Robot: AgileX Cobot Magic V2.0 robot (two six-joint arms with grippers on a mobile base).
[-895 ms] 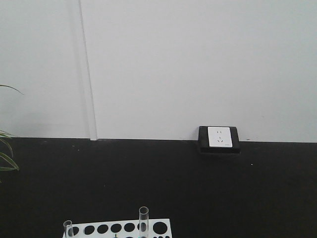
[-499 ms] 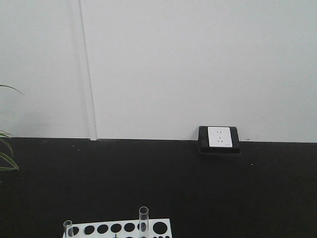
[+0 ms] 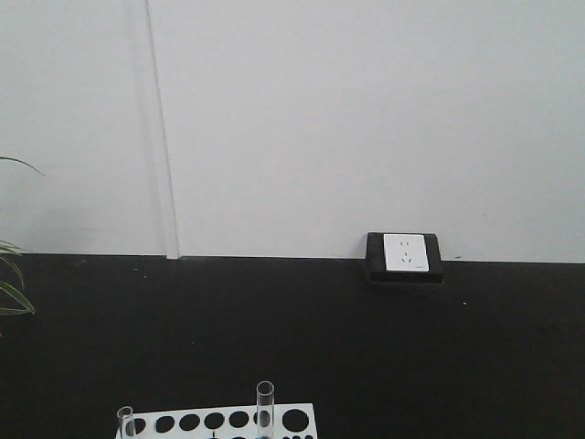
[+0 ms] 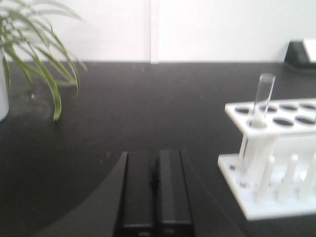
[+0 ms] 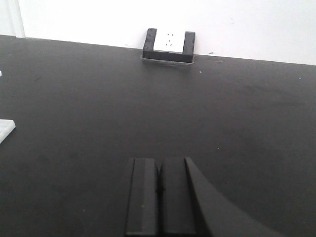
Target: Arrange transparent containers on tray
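Two transparent containers stand upright in a white rack [image 3: 306,413] at the bottom of the front view: a taller tube [image 3: 265,404] and a shorter one [image 3: 125,422]. In the left wrist view one tube [image 4: 260,103] leans slightly in the rack [image 4: 232,106], right of and beyond my left gripper [image 4: 155,154], which is shut with nothing in it. My right gripper [image 5: 159,161] is also shut and empty, low over bare black tabletop. The tray is out of view.
A green plant [image 4: 44,64] stands at the table's left, its leaf tips [image 3: 11,294] showing in the front view. A black box with a white socket [image 3: 405,256] sits against the back wall. A rack corner [image 5: 6,129] lies left of the right gripper.
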